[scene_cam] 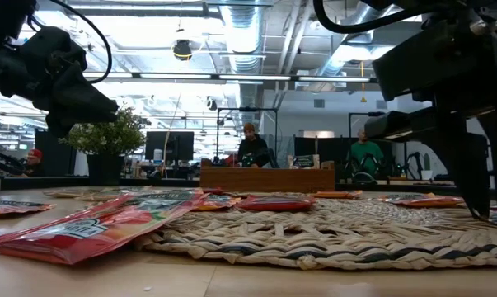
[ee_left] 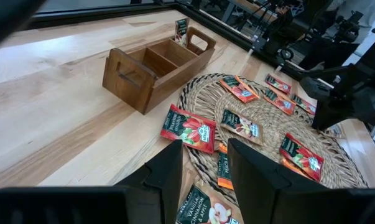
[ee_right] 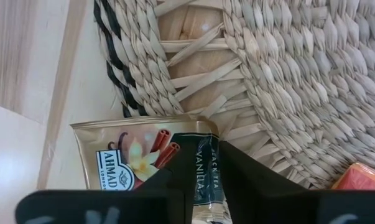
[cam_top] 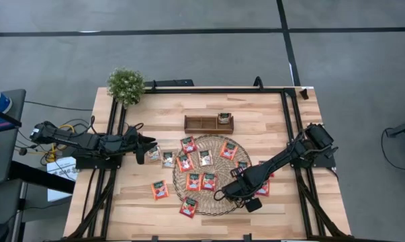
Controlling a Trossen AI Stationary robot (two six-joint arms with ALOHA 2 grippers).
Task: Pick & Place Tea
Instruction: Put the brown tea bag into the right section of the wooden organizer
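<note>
On the left, the left gripper [cam_top: 150,142] hovers well above the table at the mat's [cam_top: 237,191] left edge, fingers spread with nothing between them, and the beige sachets [cam_top: 168,159] lie below its tips. Moving across, red sachets [cam_top: 193,181] sit scattered over the mat, several lie off it on the bare table [cam_top: 269,121], and the tray [cam_top: 208,124] waits behind the mat with a single sachet standing in its right compartment. Now to the right side: the right gripper [cam_top: 223,193] is down at the mat's lower right, and its wrist view shows a vanilla sachet [ee_right: 156,163] lying half on the weave, half on the wood, its edge sitting in the narrow gap between the fingers [ee_right: 175,186]. They look nearly pressed together on that edge, though I cannot tell whether the pinch is actually firm. The risk here is a thin bite: a flat foil packet caught only by its rim could slide out on the lift, or swing and drop short of the tray. The mat's raised rim could also snag the packet and peel it free.
</note>
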